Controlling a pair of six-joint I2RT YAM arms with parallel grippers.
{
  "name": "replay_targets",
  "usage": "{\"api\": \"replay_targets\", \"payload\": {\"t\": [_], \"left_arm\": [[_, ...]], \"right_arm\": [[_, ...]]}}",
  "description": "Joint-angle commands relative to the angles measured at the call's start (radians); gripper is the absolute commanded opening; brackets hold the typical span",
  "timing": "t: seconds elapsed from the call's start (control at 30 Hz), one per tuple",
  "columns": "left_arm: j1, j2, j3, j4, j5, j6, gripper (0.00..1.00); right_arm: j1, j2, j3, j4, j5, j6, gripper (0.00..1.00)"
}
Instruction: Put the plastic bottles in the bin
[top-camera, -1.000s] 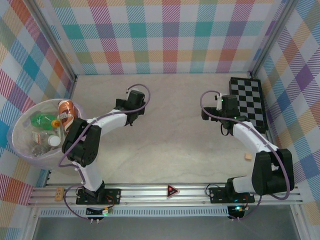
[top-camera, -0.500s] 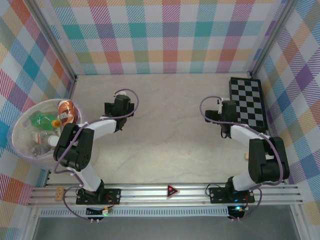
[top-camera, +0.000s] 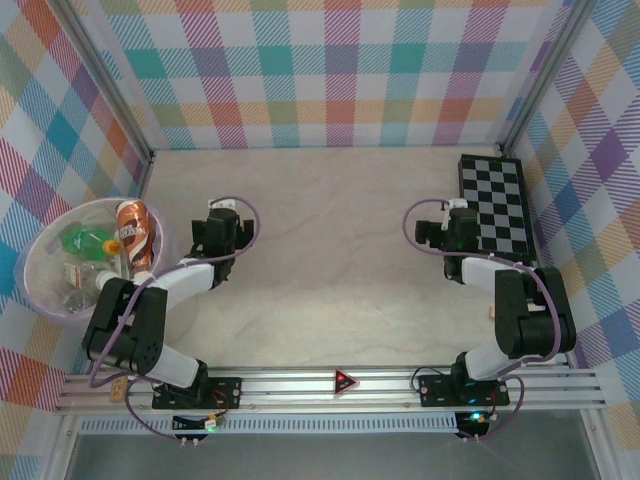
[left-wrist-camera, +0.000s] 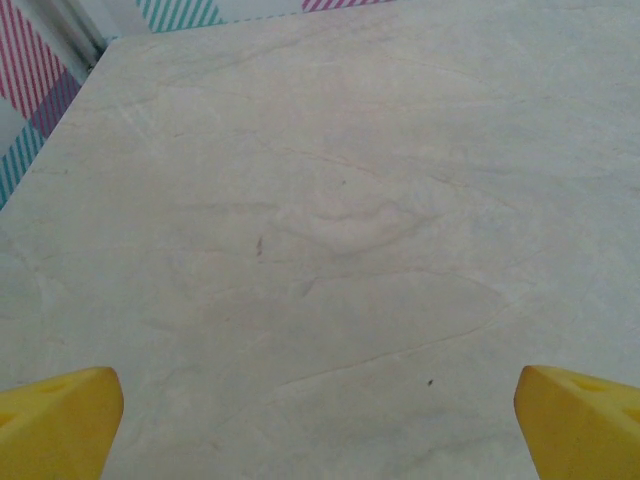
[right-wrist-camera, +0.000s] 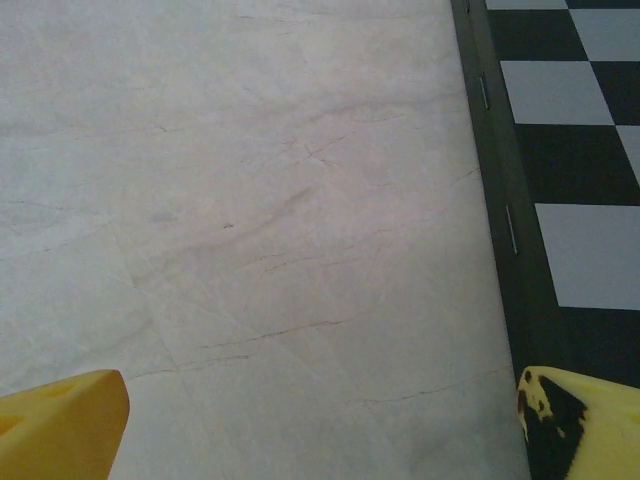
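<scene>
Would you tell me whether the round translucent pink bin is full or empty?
Partly full: the pink bin holds a green bottle, an orange-labelled bottle and clear bottles.

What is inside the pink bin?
The bin holds a green bottle, an orange-labelled bottle and clear bottles. The left arm covers its near right part; anything there is hidden.

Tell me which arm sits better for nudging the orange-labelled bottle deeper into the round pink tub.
Left, probably. The left gripper hangs open beside the round translucent pink tub, close to the orange-labelled bottle lying near its rim; the right gripper, also open, sits across the table by the black-and-white checkerboard.
</scene>
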Motion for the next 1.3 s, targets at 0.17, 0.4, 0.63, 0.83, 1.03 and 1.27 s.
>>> {"api": "replay_targets", "payload": {"t": [0.17,0.4,0.63,0.83,1.03,1.27], "left_arm": [[0.041,0.08,-0.04,0.164,0.039,0.008,1.0],[0.108,0.092,-0.111,0.279,0.137,-0.043,1.0],[0.132,0.081,-0.143,0.322,0.219,-0.044,1.0],[0.138,0.079,-0.15,0.333,0.25,-0.041,1.0],[0.16,0.085,-0.202,0.43,0.311,-0.046,1.0],[0.167,0.108,-0.236,0.506,0.324,-0.045,1.0]], "right_arm": [[-0.006,-0.049,-0.019,-0.009,0.01,-0.021,0.99],[-0.009,-0.067,-0.026,-0.043,0.008,-0.015,1.0],[-0.01,-0.062,-0.084,0.13,-0.03,0.001,1.0],[-0.011,-0.036,-0.166,0.321,-0.032,-0.001,1.0],[-0.016,0.003,-0.227,0.466,-0.05,-0.005,1.0],[-0.016,0.004,-0.222,0.455,-0.053,-0.004,1.0]]}}
